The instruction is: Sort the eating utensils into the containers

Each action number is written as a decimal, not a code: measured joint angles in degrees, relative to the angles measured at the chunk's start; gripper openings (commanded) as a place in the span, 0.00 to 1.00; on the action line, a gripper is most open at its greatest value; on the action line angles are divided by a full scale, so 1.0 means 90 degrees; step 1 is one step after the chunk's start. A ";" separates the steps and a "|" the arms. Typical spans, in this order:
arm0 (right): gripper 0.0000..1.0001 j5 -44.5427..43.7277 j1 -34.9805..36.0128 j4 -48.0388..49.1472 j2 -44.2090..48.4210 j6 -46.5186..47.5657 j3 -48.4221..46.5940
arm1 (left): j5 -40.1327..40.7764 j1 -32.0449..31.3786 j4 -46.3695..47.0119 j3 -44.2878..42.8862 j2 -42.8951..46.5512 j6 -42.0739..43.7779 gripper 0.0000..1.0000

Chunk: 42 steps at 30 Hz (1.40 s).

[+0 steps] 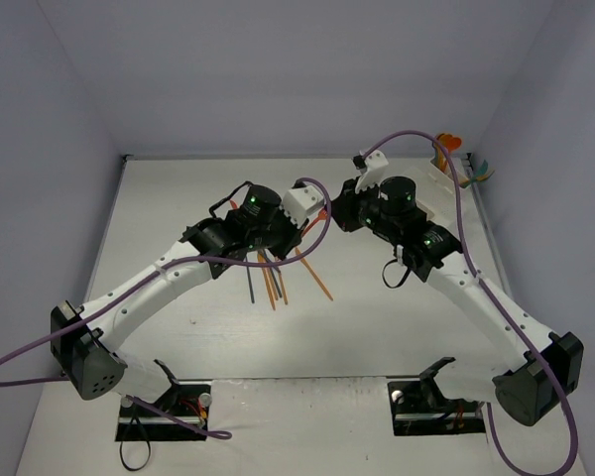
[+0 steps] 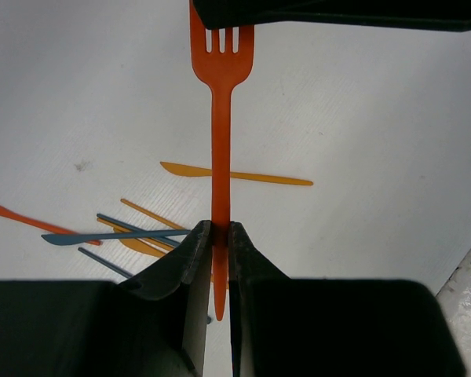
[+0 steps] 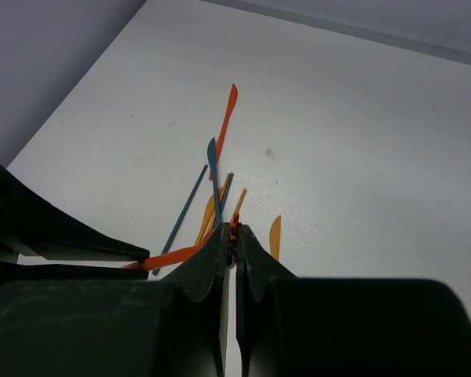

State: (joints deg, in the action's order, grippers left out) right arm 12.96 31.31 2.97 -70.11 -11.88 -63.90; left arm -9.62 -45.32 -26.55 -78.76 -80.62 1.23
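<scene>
Firmly, the left pincer (image 2: 220, 233) clamps a slim, flat orange fork (image 2: 220, 118).

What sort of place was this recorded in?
Probably a robotics lab test cell, not a home or kitchen: a left arm and right arm bolted to a white table, plain walls closing it in on three sides, and loose purple cables.

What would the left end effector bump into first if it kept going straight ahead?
Probably the right end effector: the dark body straight ahead, at the tines of the orange fork that the left end effector grips. How far off it is, I cannot tell.
</scene>
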 measured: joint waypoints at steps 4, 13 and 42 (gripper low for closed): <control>0.00 -0.0317 0.0036 -0.0028 0.0001 0.0102 -0.0002 | 0.0214 0.0000 -0.0002 0.0000 0.0000 -0.0107 0.55; 0.00 -0.2190 -0.0492 -0.0166 0.0301 0.0345 -0.0142 | 0.1306 0.0193 -0.0058 0.0254 0.0019 -0.0569 0.74; 0.00 -0.3153 -0.4971 0.0682 -0.2958 0.1148 -0.2752 | 0.1890 0.2107 0.0105 0.2943 0.0969 -0.1829 0.98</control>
State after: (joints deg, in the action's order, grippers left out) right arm -15.42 -13.43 9.11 -96.73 -1.55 -88.66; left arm 7.39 -26.36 -25.60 -52.27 -71.90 -15.22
